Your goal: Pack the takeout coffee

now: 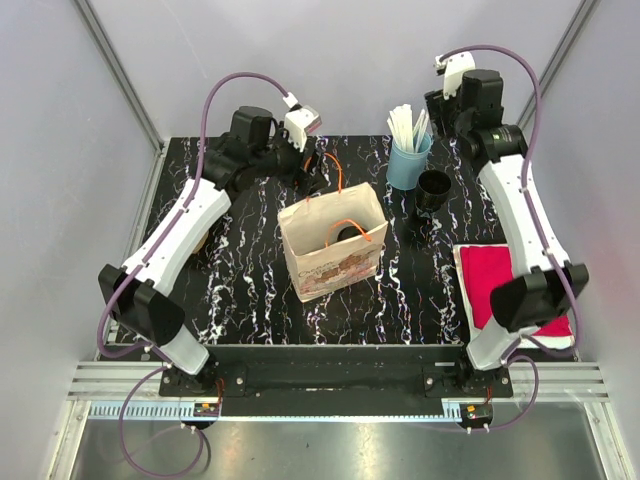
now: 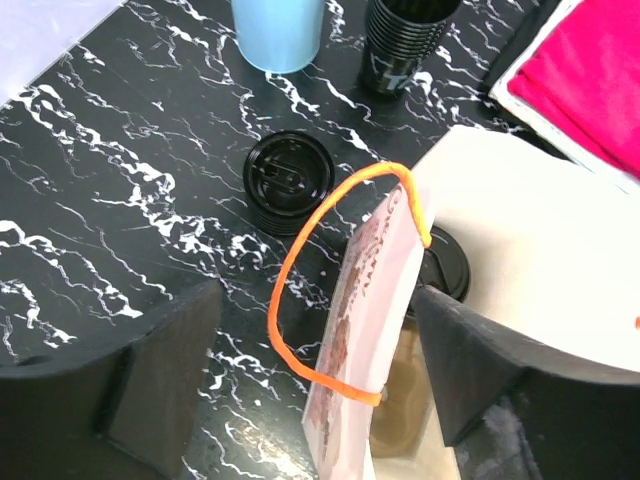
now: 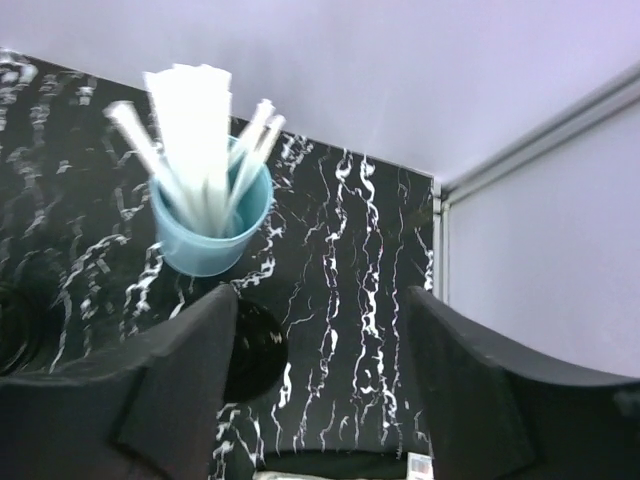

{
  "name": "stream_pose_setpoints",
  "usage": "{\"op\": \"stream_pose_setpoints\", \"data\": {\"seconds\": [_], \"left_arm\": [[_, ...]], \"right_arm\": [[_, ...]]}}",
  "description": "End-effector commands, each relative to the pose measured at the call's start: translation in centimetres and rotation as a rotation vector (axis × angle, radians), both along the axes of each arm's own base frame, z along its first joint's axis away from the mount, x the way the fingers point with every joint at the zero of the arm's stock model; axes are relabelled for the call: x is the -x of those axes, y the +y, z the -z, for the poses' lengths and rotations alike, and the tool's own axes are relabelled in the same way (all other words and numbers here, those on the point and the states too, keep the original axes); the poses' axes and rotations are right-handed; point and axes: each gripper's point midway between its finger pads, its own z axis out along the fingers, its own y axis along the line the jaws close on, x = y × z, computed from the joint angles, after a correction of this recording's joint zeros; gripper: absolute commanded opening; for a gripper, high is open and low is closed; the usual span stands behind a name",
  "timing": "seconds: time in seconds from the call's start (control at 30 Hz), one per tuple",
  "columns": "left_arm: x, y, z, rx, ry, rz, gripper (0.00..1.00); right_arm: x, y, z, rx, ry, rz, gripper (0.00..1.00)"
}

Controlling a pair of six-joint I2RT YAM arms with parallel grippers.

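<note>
The left claw is spread wide at the rear edge of the paper bag. The bag's orange handle and back wall stand between its fingers, and nothing is gripped. The bag stands upright mid-surface, and a lidded coffee cup already sits inside. The right claw also gapes empty, hovering at the back near the blue cup of white sticks. The bag carries a reddish print and the stacked black cups a white mark, neither legible. Only the wrist views show the black lids lying behind the bag. Only the top view shows the whole red cloth to the right.
</note>
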Motion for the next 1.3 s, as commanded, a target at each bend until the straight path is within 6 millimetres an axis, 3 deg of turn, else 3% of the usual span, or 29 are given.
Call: {"op": "stream_pose_setpoints", "data": {"seconds": [0.0, 0.03, 0.1, 0.13, 0.17, 0.33, 0.9, 1.2, 1.27], "left_arm": [[0.6, -0.6, -3.1, 0.03, -0.089, 0.058, 0.75], [0.4, -0.7, -2.8, 0.026, -0.085, 0.058, 0.7], [0.5, -1.0, -3.0, 0.022, -0.087, 0.07, 0.64], [0.3, -1.2, -2.8, 0.018, -0.086, 0.073, 0.59], [0.3, -1.2, -2.8, 0.016, -0.084, 0.073, 0.53], [-0.2, -2.0, -2.8, -0.001, -0.086, 0.09, 0.38], [-1.2, -5.6, -3.0, -0.043, -0.095, 0.133, 0.01], [-1.3, -6.8, -3.4, -0.043, -0.099, 0.154, 0.01], [-1.2, -6.8, -3.4, -0.044, -0.098, 0.154, 0.26]], "right_arm": [[-4.3, -2.9, 0.6, -0.066, -0.08, 0.081, 0.69], [-5.4, -3.2, 2.2, -0.083, -0.057, 0.091, 0.66], [-6.8, -4.4, 2.7, -0.111, -0.064, 0.1, 0.61], [-7.7, -4.5, 4.3, -0.119, -0.037, 0.095, 0.6], [-8.2, -4.4, 4.4, -0.122, -0.037, 0.085, 0.6], [-10.5, -3.5, 7.2, -0.154, -0.006, 0.039, 0.6], [-14.6, -0.6, 10.7, -0.286, 0.016, -0.041, 0.51], [-15.8, -0.2, 12.2, -0.304, 0.034, -0.053, 0.51], [-16.1, -0.1, 12.6, -0.307, 0.04, -0.056, 0.51]]}}
